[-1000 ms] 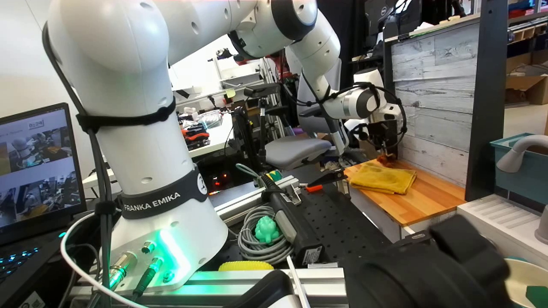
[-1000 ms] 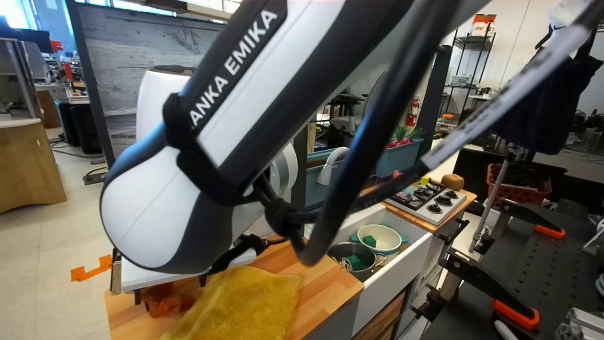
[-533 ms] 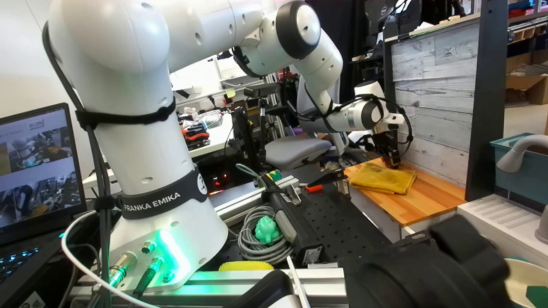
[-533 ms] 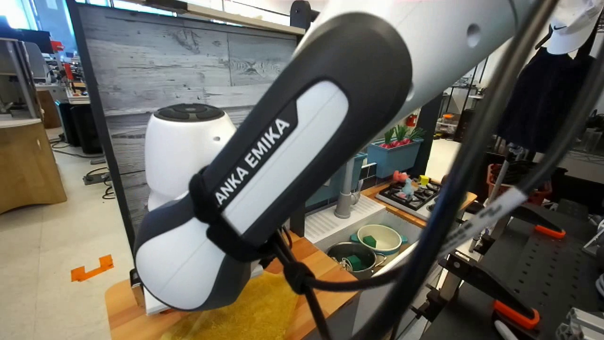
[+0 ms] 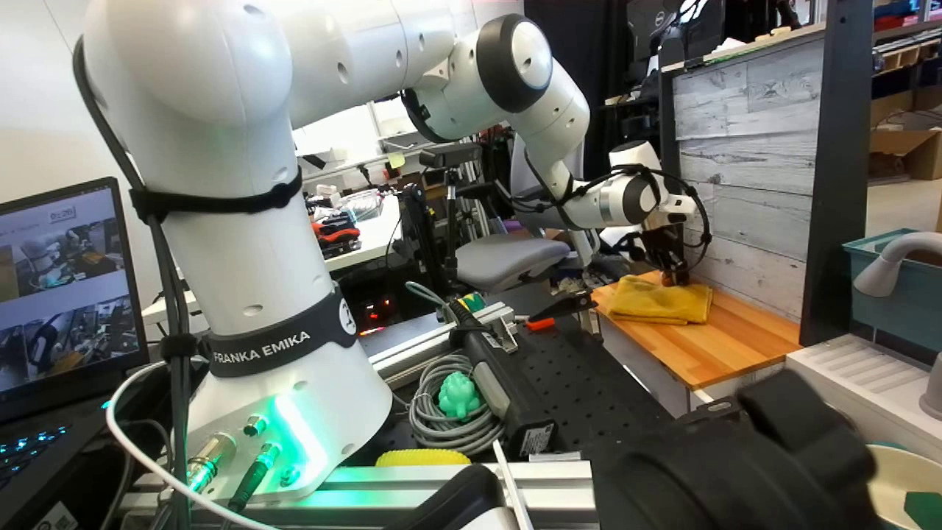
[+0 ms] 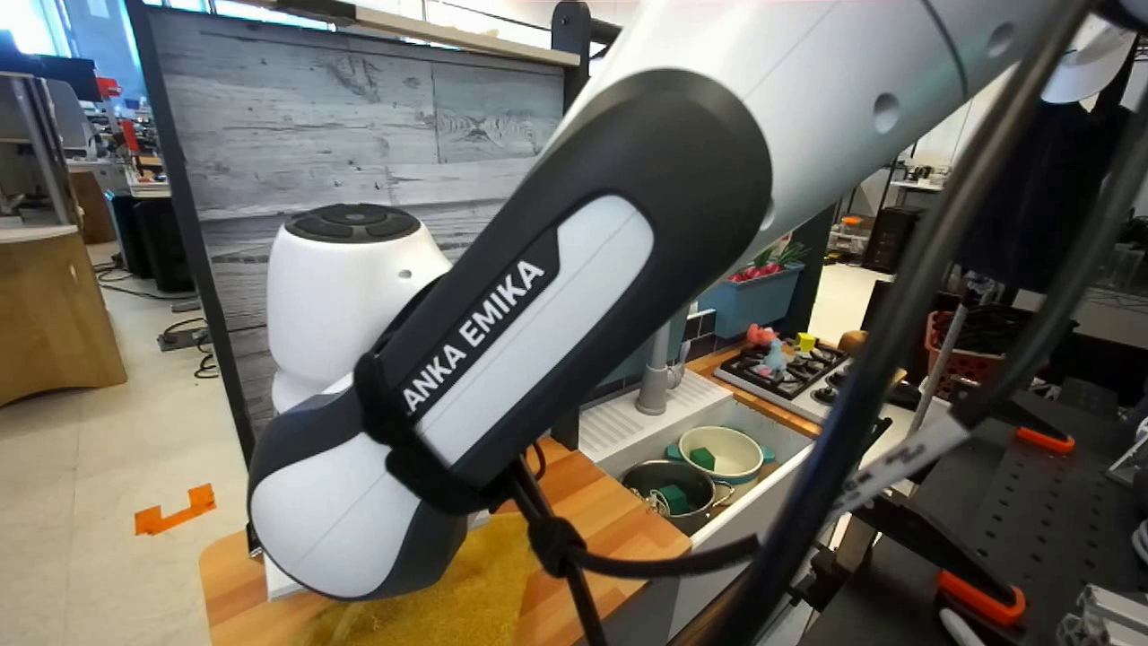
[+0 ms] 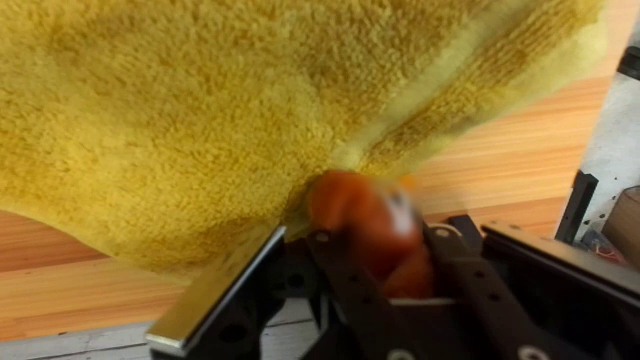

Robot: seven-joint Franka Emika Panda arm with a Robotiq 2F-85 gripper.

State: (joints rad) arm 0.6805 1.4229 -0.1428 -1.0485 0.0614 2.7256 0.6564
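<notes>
In the wrist view a blurred orange toy with a small white patch sits between the dark fingers of my gripper, which is shut on it. The fingers press close along both its sides; their very tips are hard to make out. Right beside the toy a fuzzy yellow towel spreads over the wooden counter. An exterior view has the gripper pointing down at the towel's back edge, the towel rumpled in front of it. Elsewhere the arm hides gripper and toy, leaving part of the towel visible.
A grey plank panel rises directly behind the counter. Beside the counter is a sink basin holding a dark pot and a cream bowl, with a toy stove beyond. A black perforated table with clamps stands near the base.
The gripper has come down onto the orange toy and its fingers have closed round it. The towel has bunched up and shifted slightly away from the sink side.
</notes>
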